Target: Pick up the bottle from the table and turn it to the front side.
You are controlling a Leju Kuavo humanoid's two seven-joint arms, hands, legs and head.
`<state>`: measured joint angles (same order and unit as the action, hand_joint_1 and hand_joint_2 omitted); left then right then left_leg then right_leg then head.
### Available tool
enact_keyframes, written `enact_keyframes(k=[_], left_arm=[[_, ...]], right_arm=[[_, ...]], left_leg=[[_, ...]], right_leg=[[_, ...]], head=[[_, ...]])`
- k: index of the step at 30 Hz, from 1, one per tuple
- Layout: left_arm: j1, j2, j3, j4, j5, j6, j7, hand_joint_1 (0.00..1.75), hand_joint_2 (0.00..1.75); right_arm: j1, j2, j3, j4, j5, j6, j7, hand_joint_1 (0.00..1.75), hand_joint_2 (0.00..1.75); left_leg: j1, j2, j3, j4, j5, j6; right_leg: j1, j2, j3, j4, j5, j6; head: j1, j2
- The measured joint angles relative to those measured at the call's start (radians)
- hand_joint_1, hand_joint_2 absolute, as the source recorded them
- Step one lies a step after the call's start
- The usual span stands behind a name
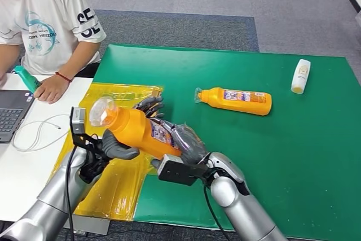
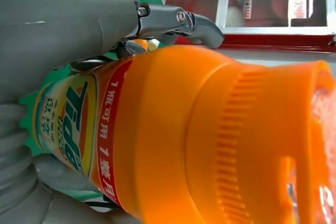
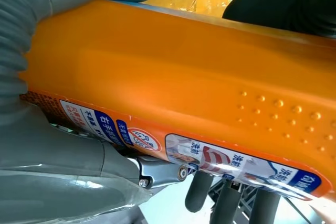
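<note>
Orange plastic takes up most of what I see from both wrists: the bottle (image 1: pixel 138 131) is off the table, held nearly level between my two hands above the yellow plastic sheet (image 1: pixel 115 187) at the near left of the green mat (image 1: pixel 264 162). My left hand (image 1: pixel 111 145) grips it near the neck, thumb wrapped across the front and dark fingers (image 1: pixel 150 104) showing behind it. My right hand (image 1: pixel 187 145) clasps the base end. The clear cap (image 1: pixel 102 111) points left, toward the white table (image 1: pixel 25 167).

From the left wrist I read the front label with its red band (image 2: pixel 108 135) and the ribbed orange collar below the cap. From the right wrist I see the flat side of the bottle with raised dots (image 3: pixel 285 114) and a strip of printed label (image 3: pixel 190 150), my fingers (image 3: pixel 198 190) curled under it.

A second orange bottle (image 1: pixel 236 101) lies on its side on the mat, and a small white bottle (image 1: pixel 300 76) lies well apart near the far right. A person in a white T-shirt (image 1: pixel 47 18) sits at the white table, hand resting beside a laptop (image 1: pixel 12 114).
</note>
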<state>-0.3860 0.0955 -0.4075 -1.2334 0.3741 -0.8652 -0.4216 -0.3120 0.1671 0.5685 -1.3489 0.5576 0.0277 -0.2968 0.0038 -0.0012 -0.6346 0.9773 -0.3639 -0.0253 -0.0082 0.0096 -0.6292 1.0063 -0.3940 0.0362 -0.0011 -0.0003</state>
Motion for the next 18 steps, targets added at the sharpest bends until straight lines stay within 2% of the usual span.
enact_keyframes(k=[12, 14, 16, 18], left_arm=[[-0.008, 0.013, -0.039, 0.0, -0.012, 0.067, -0.015, 0.0, 1.75], [-0.007, 0.01, -0.04, 0.0, -0.025, 0.084, -0.018, 0.07, 1.75], [-0.006, 0.004, -0.04, 0.0, -0.038, 0.105, -0.019, 0.94, 1.75], [-0.003, -0.004, -0.04, -0.001, -0.051, 0.132, -0.019, 1.75, 1.75]], right_arm=[[0.001, 0.002, 0.0, 0.007, 0.072, -0.048, 0.019, 1.75, 1.75], [0.002, 0.003, 0.0, 0.007, 0.087, -0.059, 0.026, 1.75, 1.75], [0.004, 0.004, -0.001, 0.007, 0.099, -0.066, 0.033, 1.75, 1.75], [0.006, 0.004, -0.004, 0.007, 0.109, -0.072, 0.038, 1.75, 1.75]], left_leg=[[0.0, 0.0, 0.0, 0.0, 0.0, 0.0], [0.0, 0.0, 0.0, 0.0, 0.0, 0.0], [0.0, 0.0, 0.0, 0.0, 0.0, 0.0], [0.0, 0.0, 0.0, 0.0, 0.0, 0.0]], right_leg=[[0.0, 0.0, 0.0, 0.0, 0.0, 0.0], [0.0, 0.0, 0.0, 0.0, 0.0, 0.0], [0.0, 0.0, 0.0, 0.0, 0.0, 0.0], [0.0, 0.0, 0.0, 0.0, 0.0, 0.0]], head=[[0.0, 0.0], [0.0, 0.0], [0.0, 0.0], [0.0, 0.0]])
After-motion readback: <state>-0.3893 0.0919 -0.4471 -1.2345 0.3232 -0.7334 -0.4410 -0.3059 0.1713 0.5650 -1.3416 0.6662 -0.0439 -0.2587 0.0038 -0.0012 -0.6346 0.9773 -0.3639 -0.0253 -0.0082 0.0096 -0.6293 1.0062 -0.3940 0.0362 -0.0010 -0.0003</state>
